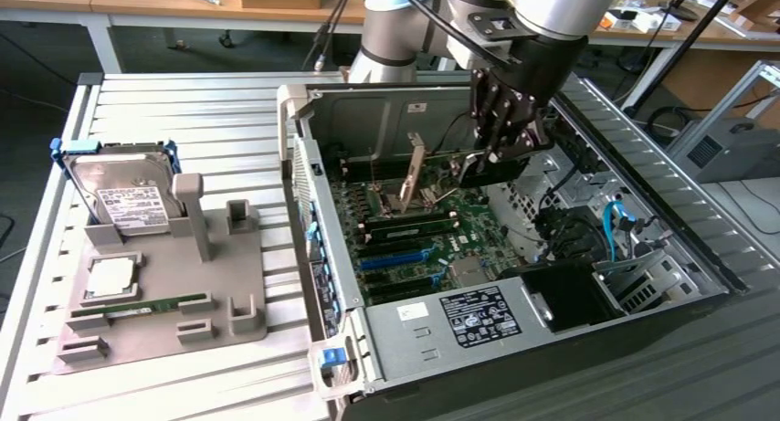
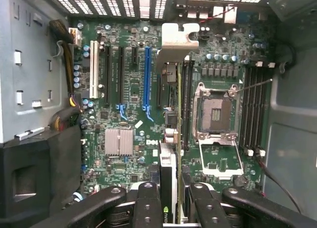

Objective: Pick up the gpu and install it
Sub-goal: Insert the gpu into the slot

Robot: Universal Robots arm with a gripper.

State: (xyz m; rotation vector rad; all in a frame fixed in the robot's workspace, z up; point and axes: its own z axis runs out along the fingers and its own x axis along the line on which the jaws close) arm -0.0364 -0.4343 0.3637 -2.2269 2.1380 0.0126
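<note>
Inside the open computer case (image 1: 403, 334), laid on its side on the table (image 1: 183, 101), the hand (image 1: 498, 152) was positioned over the motherboard (image 2: 129, 89), and the gpu (image 1: 458, 170) was held in it, fingers (image 2: 148, 198) closed narrow against either face of the card at the end away from the bracket (image 2: 178, 40). And note how it was carried: the card was kept on edge, upright, with the silver bracket pointed toward the vented rear wall of the case, presumably so the connector edge could be met by a slot and the bracket by the rear opening. In the wrist view the gpu was lined up as a thin strip between the blue slot (image 2: 147, 79) and the empty processor socket (image 2: 218, 112), just beside a black slot. Whether its lower edge was touching that slot could not be told, though it was judged to be hanging above the board rather than seated. The pick-up was judged done, the installing not. Well apart, on the exterior view's left, a grey holder (image 1: 232, 293) stood on the table with the hard drive (image 1: 122, 197) propped upright in it and a green memory stick (image 1: 152, 305) standing on its long edge, parts kept in fixed cradles, likely so each could be gripped the same way.
</note>
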